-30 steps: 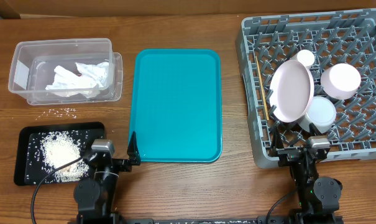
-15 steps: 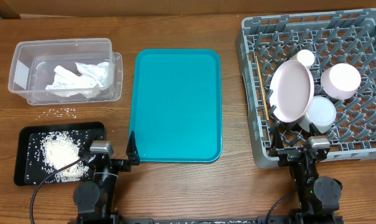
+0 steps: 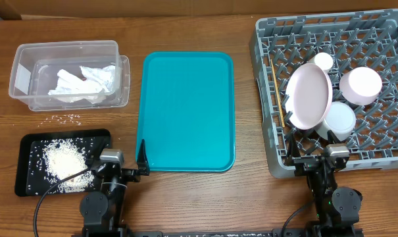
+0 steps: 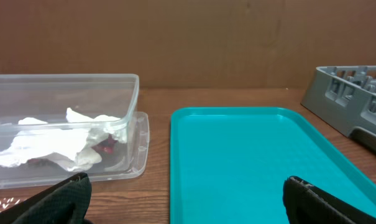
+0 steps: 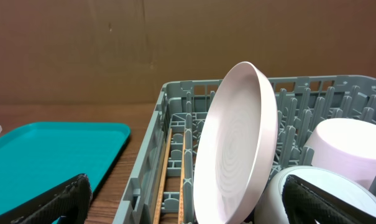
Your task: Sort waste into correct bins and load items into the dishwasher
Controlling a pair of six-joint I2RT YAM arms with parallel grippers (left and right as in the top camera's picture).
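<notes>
The left gripper is shifting slightly, the right gripper idling, both open and empty, with napkins lying in the tub, rice in the black tray and dishes in the rack, so the task is seemingly finishing.

We see bright, even light from above; shadows soft, short beside clear tub. Overhead view sharp. In wrist views we find fingers dark, blurred at lower corners; plate crisp.
</notes>
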